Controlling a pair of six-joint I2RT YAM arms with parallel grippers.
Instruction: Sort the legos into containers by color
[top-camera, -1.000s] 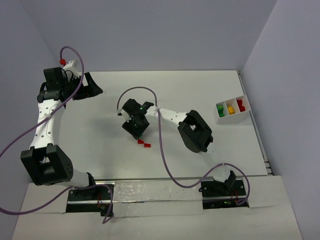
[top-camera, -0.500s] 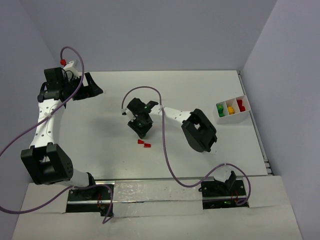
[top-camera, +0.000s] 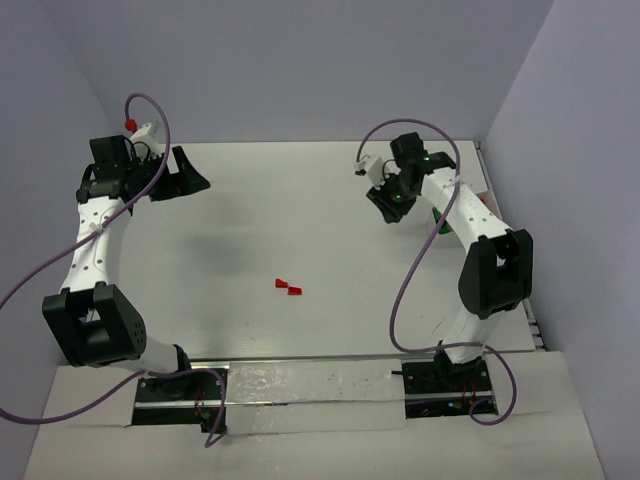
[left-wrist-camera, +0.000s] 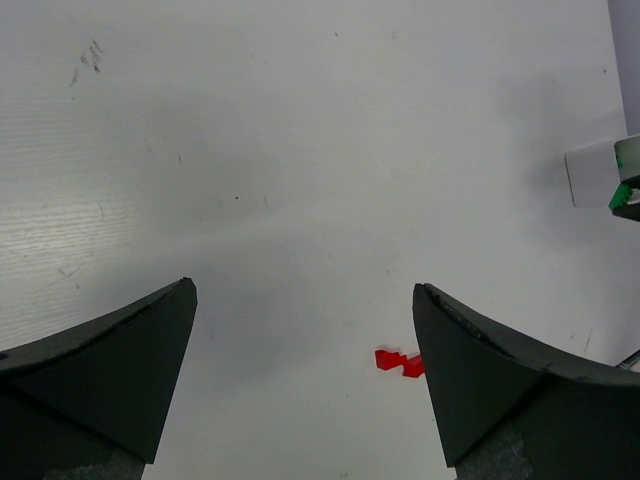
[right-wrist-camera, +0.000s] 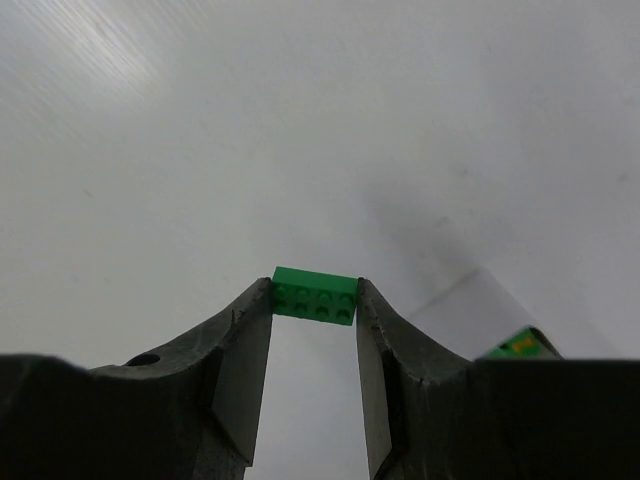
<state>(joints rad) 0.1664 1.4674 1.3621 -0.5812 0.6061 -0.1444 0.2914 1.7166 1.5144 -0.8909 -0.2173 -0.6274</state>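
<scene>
Since a second ago the right arm has swung from mid-table to the far right side, and its right gripper (top-camera: 393, 203), then partly open above the red bricks (top-camera: 289, 288), has narrowed. From above, those two red bricks lie alone on the table (top-camera: 300, 210), well apart from both arms; what the right gripper holds is too small to tell here. The left gripper (top-camera: 186, 173) sits at the far left, spread wide with nothing in it. The left wrist view shows its two dark fingers (left-wrist-camera: 120, 360) far apart over bare table, with the red bricks lying flat just inside the right-hand finger and untouched. In the right wrist view the fingers are closed onto a green brick (right-wrist-camera: 314, 296), pinching it by its short ends at the very tips, studs facing the camera, clear of the table below. Just beyond the right-hand finger pokes a white corner of the tray (right-wrist-camera: 462, 303), with another green piece (right-wrist-camera: 520, 343) at its edge.
</scene>
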